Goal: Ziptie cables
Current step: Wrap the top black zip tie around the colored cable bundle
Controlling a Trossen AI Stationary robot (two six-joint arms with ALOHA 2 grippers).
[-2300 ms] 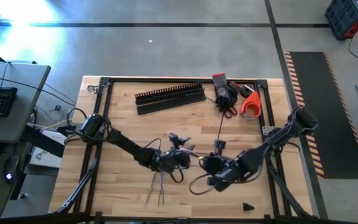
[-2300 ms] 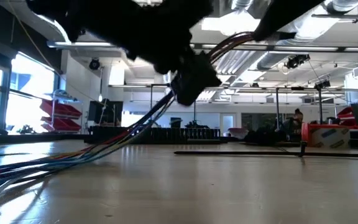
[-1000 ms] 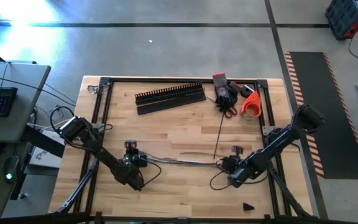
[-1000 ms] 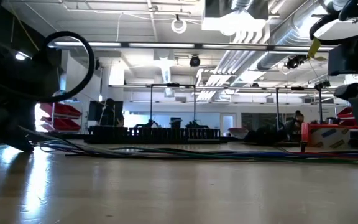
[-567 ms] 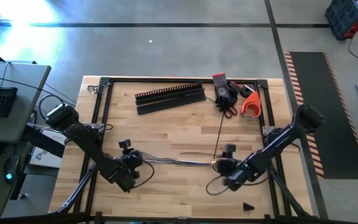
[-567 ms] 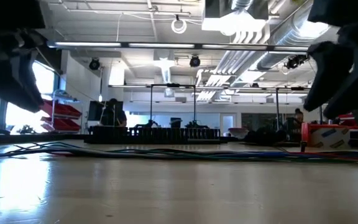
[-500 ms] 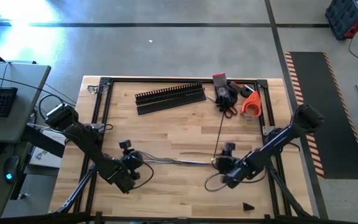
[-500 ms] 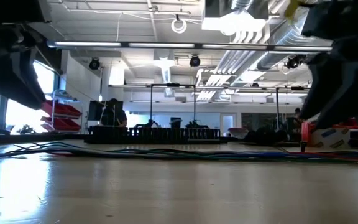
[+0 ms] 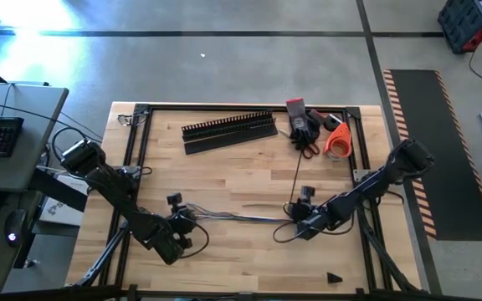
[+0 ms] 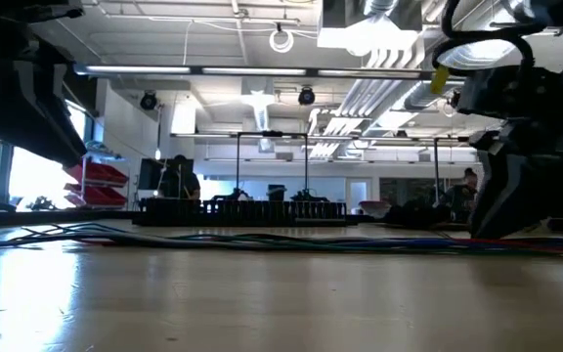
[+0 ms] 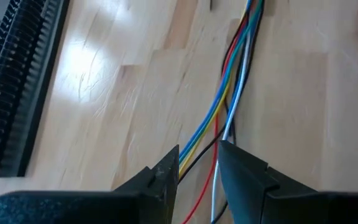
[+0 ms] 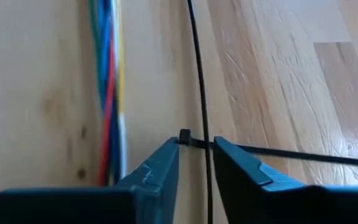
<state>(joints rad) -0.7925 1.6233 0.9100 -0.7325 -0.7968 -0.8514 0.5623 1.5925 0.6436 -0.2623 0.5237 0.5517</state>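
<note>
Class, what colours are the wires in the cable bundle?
Blue, yellow, red, black and white cables, clearest in left wrist view.

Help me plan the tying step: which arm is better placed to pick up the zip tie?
The right. Its pincer straddles the zip tie beside the cables, while the left pincer sits over the bundle's other end.

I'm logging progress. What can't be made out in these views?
- Left wrist view: near ends of the cables, hidden behind the left pincer.
- Right wrist view: far end of the zip tie, cut off by the edge past the right pincer.
- High view: whether the zip tie wraps the cables; both too thin.
- Low view: either pincer's tips; only dark silhouettes.
</note>
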